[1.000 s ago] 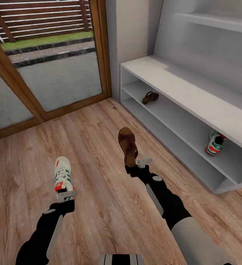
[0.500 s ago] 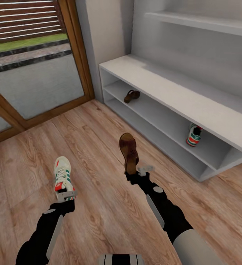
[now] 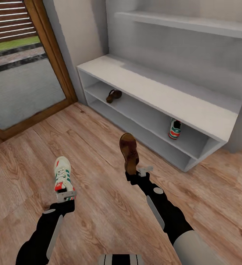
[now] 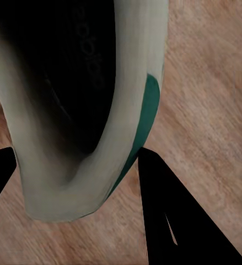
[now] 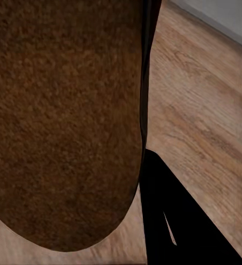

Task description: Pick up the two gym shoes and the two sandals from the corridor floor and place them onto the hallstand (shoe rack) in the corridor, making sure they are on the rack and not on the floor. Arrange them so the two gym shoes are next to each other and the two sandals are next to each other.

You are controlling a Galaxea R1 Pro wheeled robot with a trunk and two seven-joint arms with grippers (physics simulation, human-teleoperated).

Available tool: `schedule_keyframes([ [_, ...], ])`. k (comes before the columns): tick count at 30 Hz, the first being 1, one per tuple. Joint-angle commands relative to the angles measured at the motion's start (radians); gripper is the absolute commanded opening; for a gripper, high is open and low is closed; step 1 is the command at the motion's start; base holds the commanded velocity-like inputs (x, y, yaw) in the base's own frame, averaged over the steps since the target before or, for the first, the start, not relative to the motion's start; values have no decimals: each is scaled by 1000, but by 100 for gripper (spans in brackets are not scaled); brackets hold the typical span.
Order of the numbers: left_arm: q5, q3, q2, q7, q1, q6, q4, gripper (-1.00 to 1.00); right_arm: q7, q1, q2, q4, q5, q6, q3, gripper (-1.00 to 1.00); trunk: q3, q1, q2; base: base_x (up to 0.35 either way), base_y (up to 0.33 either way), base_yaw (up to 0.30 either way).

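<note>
My left gripper (image 3: 66, 195) is shut on a white gym shoe (image 3: 62, 173) with green stripes, held by its heel above the corridor floor (image 3: 99, 191); the left wrist view looks at that gym shoe's heel (image 4: 71, 121) between the dark fingers (image 4: 176, 221). My right gripper (image 3: 140, 172) is shut on a brown sandal (image 3: 129, 151), whose sole (image 5: 65, 121) spans the right wrist view. The pale hallstand (image 3: 154, 92) stands ahead to the right. On its upper open shelf lie a second sandal (image 3: 113, 95) at the left and a second gym shoe (image 3: 175, 129) at the right.
A wood-framed glass door (image 3: 21, 81) is at the far left, with a beige wall (image 3: 80, 33) between it and the hallstand. A grey wall shelf (image 3: 187, 22) hangs above the rack. Open plank floor lies between me and the rack.
The whole view has swung to the right, so the hallstand now sits more centrally and the door has slid left. Both grippers still hold their shoes in the same pose.
</note>
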Motion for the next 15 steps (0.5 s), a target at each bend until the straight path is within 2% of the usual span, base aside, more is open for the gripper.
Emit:
schedule_keyframes([
  [1,-2,0,0,0,0,0,0,-100,0,0,0,0,-4,0,0,-100,0,0,0,0,0,-285],
  [15,-2,0,0,-1,0,0,0,-100,0,0,0,0,-4,0,0,-100,0,0,0,0,0,-285],
])
